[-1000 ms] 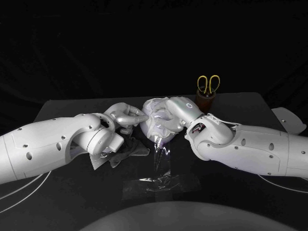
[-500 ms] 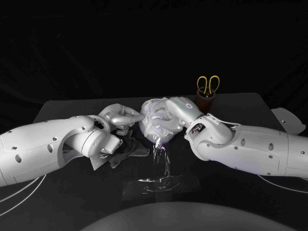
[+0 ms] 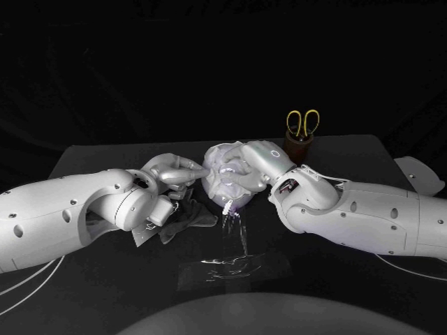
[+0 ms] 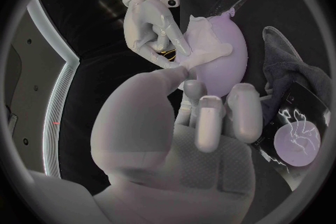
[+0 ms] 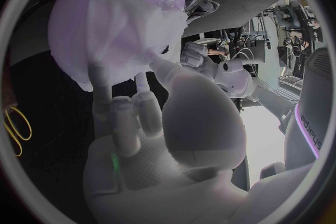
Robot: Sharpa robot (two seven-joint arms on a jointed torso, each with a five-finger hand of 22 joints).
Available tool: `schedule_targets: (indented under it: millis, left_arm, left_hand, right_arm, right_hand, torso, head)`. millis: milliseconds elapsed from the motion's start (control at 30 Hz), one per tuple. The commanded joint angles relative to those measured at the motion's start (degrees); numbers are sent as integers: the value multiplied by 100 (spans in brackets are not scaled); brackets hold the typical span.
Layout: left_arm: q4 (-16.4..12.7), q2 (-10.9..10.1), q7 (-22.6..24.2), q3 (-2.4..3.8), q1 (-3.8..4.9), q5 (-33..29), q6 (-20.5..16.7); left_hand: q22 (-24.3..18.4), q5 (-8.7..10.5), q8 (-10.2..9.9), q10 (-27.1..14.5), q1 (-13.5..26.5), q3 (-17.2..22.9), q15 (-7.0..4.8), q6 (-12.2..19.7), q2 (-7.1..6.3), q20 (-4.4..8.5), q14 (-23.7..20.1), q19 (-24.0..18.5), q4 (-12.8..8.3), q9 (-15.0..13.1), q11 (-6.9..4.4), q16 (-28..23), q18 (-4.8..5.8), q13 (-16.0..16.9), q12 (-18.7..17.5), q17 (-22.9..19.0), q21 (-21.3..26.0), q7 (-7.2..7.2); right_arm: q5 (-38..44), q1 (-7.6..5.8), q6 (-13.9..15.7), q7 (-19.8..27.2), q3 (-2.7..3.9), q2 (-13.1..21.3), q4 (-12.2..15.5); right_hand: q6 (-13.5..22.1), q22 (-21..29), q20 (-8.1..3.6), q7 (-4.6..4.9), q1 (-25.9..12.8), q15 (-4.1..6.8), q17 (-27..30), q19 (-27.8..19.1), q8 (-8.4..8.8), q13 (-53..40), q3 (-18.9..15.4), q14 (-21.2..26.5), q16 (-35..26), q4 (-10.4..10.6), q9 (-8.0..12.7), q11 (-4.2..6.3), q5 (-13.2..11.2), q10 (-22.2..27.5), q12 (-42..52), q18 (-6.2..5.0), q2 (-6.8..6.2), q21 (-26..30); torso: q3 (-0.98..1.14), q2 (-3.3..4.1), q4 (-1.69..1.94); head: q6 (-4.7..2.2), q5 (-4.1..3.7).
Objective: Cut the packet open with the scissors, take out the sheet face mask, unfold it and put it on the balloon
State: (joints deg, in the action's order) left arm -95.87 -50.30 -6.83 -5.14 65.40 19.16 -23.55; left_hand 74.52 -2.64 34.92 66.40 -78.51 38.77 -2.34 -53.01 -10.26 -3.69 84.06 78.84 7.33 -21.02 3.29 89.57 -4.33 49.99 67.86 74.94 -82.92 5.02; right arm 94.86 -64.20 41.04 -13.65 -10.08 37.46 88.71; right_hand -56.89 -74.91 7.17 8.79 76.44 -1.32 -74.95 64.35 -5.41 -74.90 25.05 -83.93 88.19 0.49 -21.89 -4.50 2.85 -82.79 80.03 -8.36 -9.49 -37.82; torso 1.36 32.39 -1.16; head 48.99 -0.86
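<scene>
Plainly, the danger sat at the balloon. On the left, the left hand [image 3: 175,172] touched its thumb tip to the edge of the sheet face mask [image 4: 203,39], its index finger reaching out to meet the thumb, the other fingers [image 4: 210,117] curled; whether it truly pinched I couldn't tell. A dark cloth [image 3: 191,218] lay beneath that wrist. The mask hung on the balloon [image 4: 223,64], raised mid-surface between both hands, above the clear packet [image 3: 228,269]. The right hand [image 3: 248,162] pinched the mask against the balloon. Opposed tugs could peel the sheet off or tip the balloon. Open surface [image 3: 103,157] lay in front. Rightward, the scissors [image 3: 304,122] stood in their holder [image 3: 298,148] near the right arm, easily knocked.
</scene>
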Motion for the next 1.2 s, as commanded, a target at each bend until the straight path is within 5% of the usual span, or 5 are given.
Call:
schedule_targets:
  millis: [33,333,433,633,1200]
  left_arm:
    - [-28,-19,3,3,6,-134,-33]
    - [2,-33,36,2,6,-150,-291]
    - [32,-35,95,2,7,-146,-383]
    - [123,-44,208,1,7,-75,-548]
    - [182,-61,10,0,7,464,-438]
  left_hand:
    - [-2,-24,14,291,52,227,-28,-20,10,27,560,-10,-209,-506,-265,9,74,1,10,1403,-7,-9]
    - [-7,-22,22,199,96,281,-26,16,19,29,560,-14,-212,-530,-260,9,72,-136,-75,1404,-3,-3]
    - [-85,-20,13,-275,195,302,0,170,46,18,533,-75,-182,-573,-227,-18,56,-829,-527,1326,38,28]
    - [-326,-20,5,-843,145,364,64,377,113,-25,435,-268,-291,-639,-147,-115,2,-1470,-986,1068,164,126]
    - [-118,-32,118,-200,188,680,43,174,11,-29,503,-112,-560,-737,-179,-53,41,-661,-421,1238,56,97]
  right_arm:
    - [37,15,-152,-131,-13,23,-54]
    - [37,15,-153,-130,-13,23,-52]
    - [38,15,-153,-130,-13,24,-51]
    - [38,15,-154,-132,-13,27,-49]
    - [39,14,-152,-137,-13,32,-53]
  right_hand:
    - [-25,-289,1,20,-26,28,-646,53,-33,-621,-16,-183,20,10,-7,11,-11,-28,23,-66,44,-37]
    - [-34,-291,-1,16,-24,30,-649,62,-33,-622,-19,-186,21,16,-6,15,-11,-32,25,-65,49,-43]
    - [-34,-291,-1,16,-24,30,-649,62,-33,-622,-19,-186,21,16,-6,15,-11,-32,25,-65,49,-43]
    - [-34,-291,-1,16,-24,30,-649,62,-33,-622,-19,-186,21,16,-6,15,-11,-32,25,-65,49,-43]
    - [-40,-293,-3,14,-24,31,-643,67,-33,-616,-21,-184,20,19,-5,16,-11,-29,20,-63,51,-48]
  torso:
    - [3,0,-3]
    - [1,1,-2]
    - [1,0,-2]
    - [-1,-1,0]
    - [-1,0,0]
  head:
    - [-3,4]
    - [-1,-1]
    - [-1,1]
    - [0,-5]
    - [18,10]
